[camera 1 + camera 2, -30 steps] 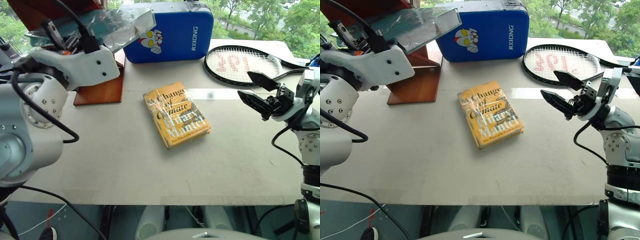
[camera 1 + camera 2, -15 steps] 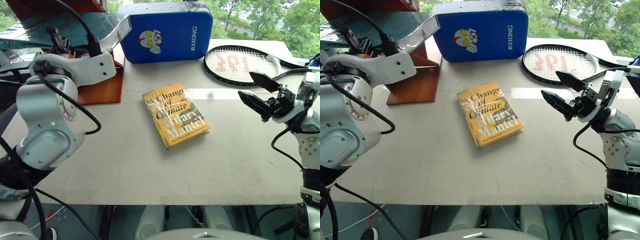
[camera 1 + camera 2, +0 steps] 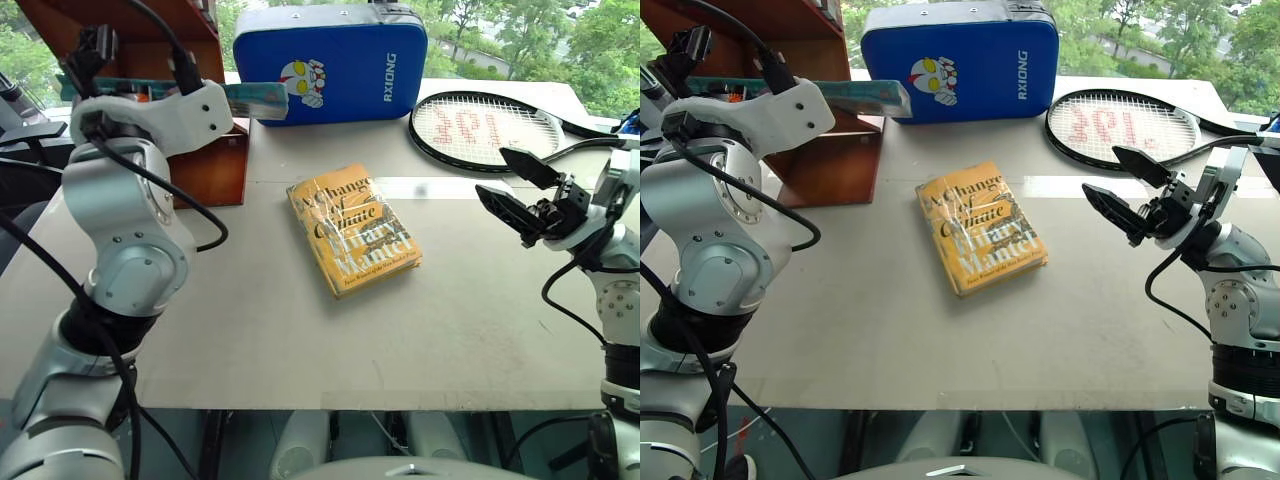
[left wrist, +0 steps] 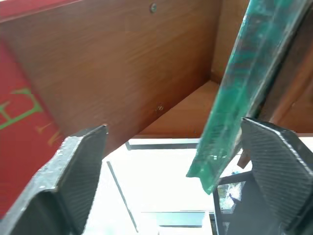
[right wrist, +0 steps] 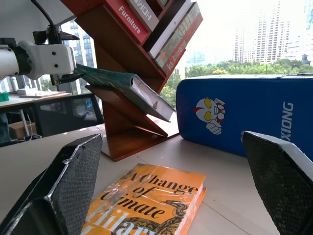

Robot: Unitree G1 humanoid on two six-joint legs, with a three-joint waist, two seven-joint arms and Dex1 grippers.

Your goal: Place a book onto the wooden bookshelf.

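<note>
both black fingers (image 4: 73, 186) of the left gripper (image 4: 176, 181) stand wide apart at the far left, gripping nothing; the teal-green book (image 5: 124, 88) lies just beside one of them, on a slanted board of the wooden bookshelf (image 5: 124, 129), its near end jutting out over the table. further right, the right gripper (image 3: 1128, 190) hangs spread and empty above the table's right side

my guess at the risk: the book sits on a sloping board in slick plastic wrap, so it could slide off, or a finger could catch it as the arm backs out

a yellow-orange book (image 3: 352, 228) lies mid-table on the pale grey table (image 3: 250, 340), a blue padded case (image 3: 340, 60) stands at the far edge, a tennis racket (image 3: 485, 128) lies far right. trees and tall buildings show through windows behind
</note>
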